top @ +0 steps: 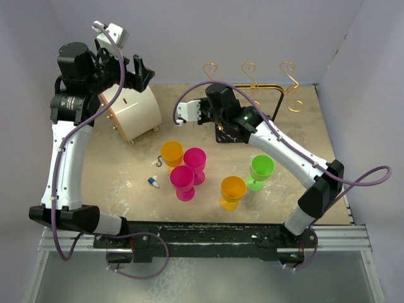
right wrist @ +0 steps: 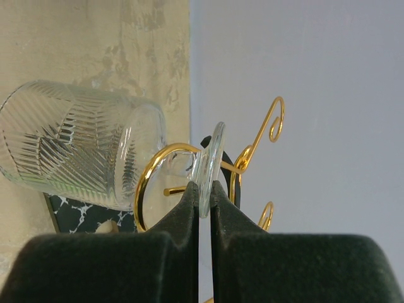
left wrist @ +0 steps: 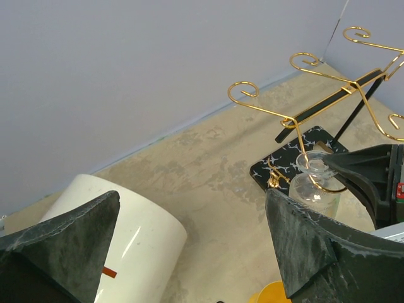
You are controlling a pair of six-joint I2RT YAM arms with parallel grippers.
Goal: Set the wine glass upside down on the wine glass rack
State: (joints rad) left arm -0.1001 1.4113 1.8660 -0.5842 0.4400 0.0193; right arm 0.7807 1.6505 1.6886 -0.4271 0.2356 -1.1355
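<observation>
A clear ribbed wine glass (right wrist: pixel 69 151) hangs bowl-down at the wine glass rack (left wrist: pixel 297 120). Its stem passes through one gold wire loop (right wrist: pixel 145 183) and its round foot (right wrist: pixel 211 165) lies just past that loop. My right gripper (right wrist: pixel 204 189) is shut on the edge of the foot. In the left wrist view the glass (left wrist: pixel 312 189) hangs over the rack's black marbled base (left wrist: pixel 281 165). The rack's gold curls (top: pixel 249 71) stand at the back of the table. My left gripper (left wrist: pixel 192 202) is raised at the far left, open and holding nothing, above a white cylinder (left wrist: pixel 139 240).
The white cylinder (top: pixel 136 110) lies on its side at the back left. Several coloured plastic goblets stand mid-table: orange (top: pixel 172 153), magenta (top: pixel 194 161), magenta (top: pixel 182 180), orange (top: pixel 232 189), green (top: pixel 261 169). A small blue-and-white item (top: pixel 153 182) lies beside them. Walls close the back and sides.
</observation>
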